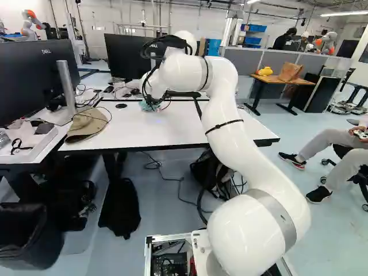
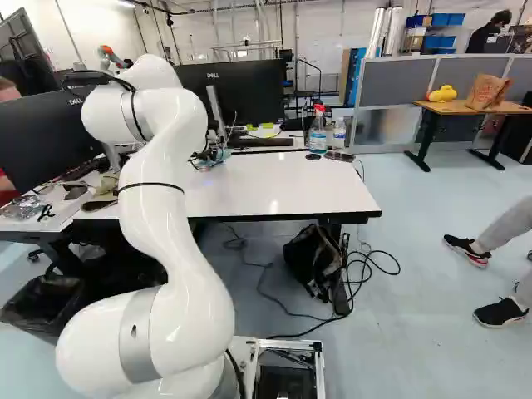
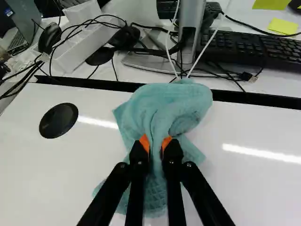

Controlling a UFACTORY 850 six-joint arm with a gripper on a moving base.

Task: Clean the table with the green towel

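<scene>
Two fingers of the end effector pinch the green towel between their orange pads. So one part of the job is done: the towel is in the grip, and it is at the desk. It is bunched up in the middle, with loose bits sticking out at its sides. Its far end reaches over the long black strip, near the foot of the screen stand.

I can't tell if any wiping is done. The shiny white top shows no wet trail or mark to say which part has had a rub. To me, most or all of the wiping looks left to do. That means the near part of the top and the long part out to the right end in the right base view, where a spray bottle stands by the back edge. A round black disc sits just beside the towel, so the wiping may have to go around it.
</scene>
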